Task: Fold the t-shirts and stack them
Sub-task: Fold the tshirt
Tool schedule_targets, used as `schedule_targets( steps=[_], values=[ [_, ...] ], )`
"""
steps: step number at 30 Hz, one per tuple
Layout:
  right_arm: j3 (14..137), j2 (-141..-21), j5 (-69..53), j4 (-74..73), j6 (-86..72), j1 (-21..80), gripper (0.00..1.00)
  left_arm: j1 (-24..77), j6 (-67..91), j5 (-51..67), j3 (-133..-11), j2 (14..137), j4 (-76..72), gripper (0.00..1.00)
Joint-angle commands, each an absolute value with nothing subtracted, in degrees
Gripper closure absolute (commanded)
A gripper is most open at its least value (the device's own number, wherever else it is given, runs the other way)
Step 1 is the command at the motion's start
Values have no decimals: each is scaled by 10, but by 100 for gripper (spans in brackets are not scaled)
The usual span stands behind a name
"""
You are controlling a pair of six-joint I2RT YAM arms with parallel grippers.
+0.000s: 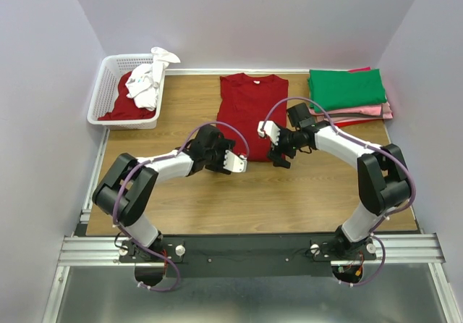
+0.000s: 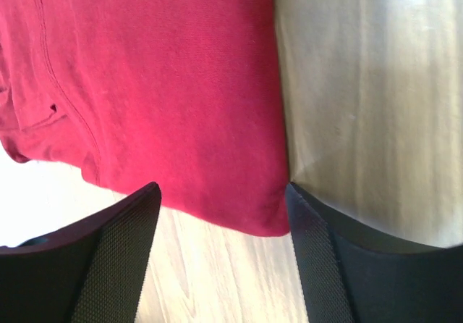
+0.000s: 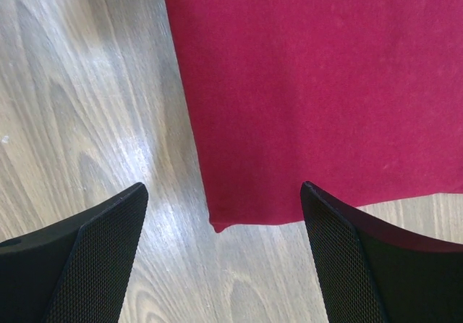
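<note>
Dark red cloth, thin and limp, is what both arms face: the dark red t-shirt [image 1: 252, 109] lies flat in the middle of the table [image 1: 217, 207], its sides tucked in to make a long strip, neck toward the far wall and hem toward the arms. The left gripper [image 2: 221, 186] hangs over 1 near hem corner with its jaws apart, the corner lying between them unpinched. The right gripper [image 3: 224, 185] hangs over the other corner, jaws likewise wide and holding nothing. Such a shirt should weigh little, sag wherever unsupported and slide easily on the smooth wood, so a pinch at 1 corner alone would likely skew it. The best hold, I judge, is both hem corners at once, catching all layers. The green shirt [image 1: 346, 87] tops the folded stack at far right; the basket [image 1: 101, 102] at far left holds more shirts.
</note>
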State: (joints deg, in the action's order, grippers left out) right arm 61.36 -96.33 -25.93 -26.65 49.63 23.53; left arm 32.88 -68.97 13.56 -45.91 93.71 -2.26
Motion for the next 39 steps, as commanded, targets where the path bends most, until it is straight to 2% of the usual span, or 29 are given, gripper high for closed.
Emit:
schedule_targets(
  steps=[1, 16, 17, 21, 22, 23, 28, 30, 32, 36, 37, 39],
  values=[
    [625, -994, -232, -264, 499, 235, 10, 334, -693, 133, -438, 892, -5, 21],
    [631, -1017, -198, -254, 468, 235, 20, 360, -692, 117, -445, 937, -1, 21],
    [632, -1016, -198, -254, 468, 235, 20, 359, -692, 110, -444, 941, -2, 26],
    [634, -1016, -200, -254, 463, 235, 23, 361, -686, 82, -445, 953, -24, 30],
    [634, -1015, -200, -254, 462, 235, 25, 360, -685, 77, -449, 957, -29, 34],
    [633, -1014, -198, -252, 461, 234, 25, 361, -686, 70, -452, 963, -31, 44],
    [633, -1018, -192, -251, 461, 235, 28, 360, -684, 62, -459, 981, -40, 67],
    [634, -1022, -189, -252, 458, 235, 32, 362, -681, 62, -460, 984, -41, 85],
    [635, -1027, -186, -252, 455, 235, 37, 366, -677, 62, -461, 984, -47, 99],
    [635, -1041, -179, -253, 451, 235, 59, 372, -672, 76, -458, 968, -47, 100],
    [636, -1044, -179, -253, 448, 235, 71, 373, -671, 79, -455, 963, -46, 100],
    [636, -1045, -187, -253, 444, 235, 86, 378, -669, 89, -450, 942, -47, 100]
  ],
)
